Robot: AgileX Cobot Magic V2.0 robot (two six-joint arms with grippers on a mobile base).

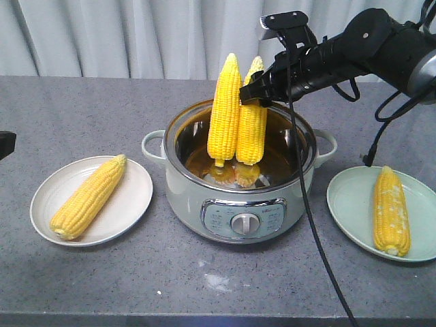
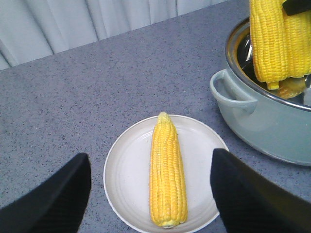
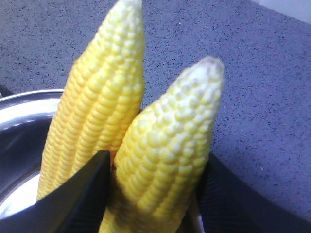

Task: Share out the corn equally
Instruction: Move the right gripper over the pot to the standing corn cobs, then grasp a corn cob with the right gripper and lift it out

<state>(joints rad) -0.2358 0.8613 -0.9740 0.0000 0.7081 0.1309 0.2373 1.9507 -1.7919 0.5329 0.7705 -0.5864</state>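
In the front view the right tool [image 1: 255,92] is clamped on the gripped cob [image 1: 251,133], which stands upright in the pot [image 1: 197,204], pale tip up and long axis near vertical. The second cob [image 1: 224,112] stands touching it on the left; whether their bases rest on the pot floor cannot be told. On the bench [image 1: 102,109], a white plate [image 1: 135,197] left of the pot holds the white-plate cob [image 1: 88,197] lying flat, and a green plate [image 1: 351,201] on the right holds the green-plate cob [image 1: 391,211]. The green plate lies on the right arm's own side, so the gripped cob likely needs raising over the rim, carrying right and tipping from vertical to flat. In the left wrist view the left tool [image 2: 150,155] hangs with fingers spread wide above the white plate [image 2: 126,170], holding nothing. In the right wrist view the dark fingers [image 3: 82,194] flank the gripped cob [image 3: 167,160], and the second cob [image 3: 97,111] leans against it, so it may topple once its neighbour leaves
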